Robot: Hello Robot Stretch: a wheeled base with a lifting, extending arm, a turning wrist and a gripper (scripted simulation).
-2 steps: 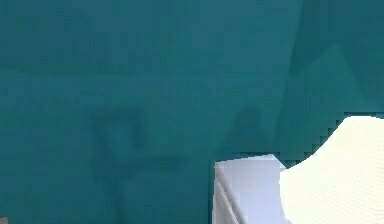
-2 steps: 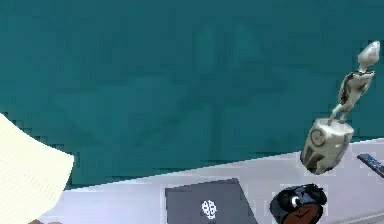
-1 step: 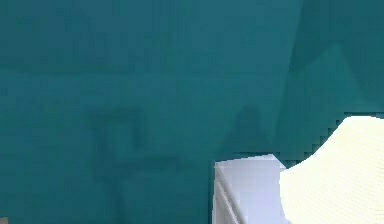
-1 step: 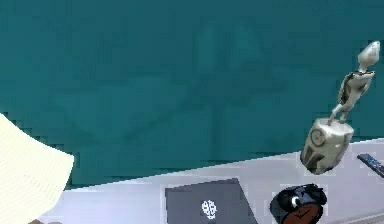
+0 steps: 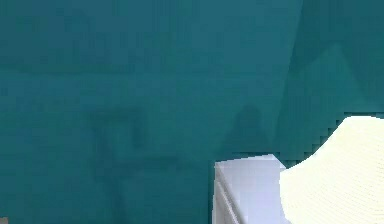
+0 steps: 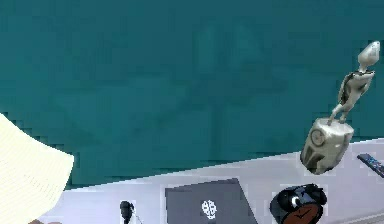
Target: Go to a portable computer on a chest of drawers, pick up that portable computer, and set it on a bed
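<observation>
A dark grey portable computer (image 6: 208, 203) with a white mark on its lid stands on the pale top of a chest of drawers (image 6: 130, 190), at the bottom middle of the arm side view. In the forward view, the corner of that pale chest of drawers (image 5: 245, 190) shows at the lower right, against a teal wall.
A cream lampshade (image 6: 28, 170) (image 5: 340, 170) stands on the chest top. A silver statue (image 6: 338, 120), a round black object with orange (image 6: 298, 205), a dark remote-like bar (image 6: 371, 163) and a small dark item (image 6: 126, 210) share the top. A teal wall (image 6: 180, 80) stands behind.
</observation>
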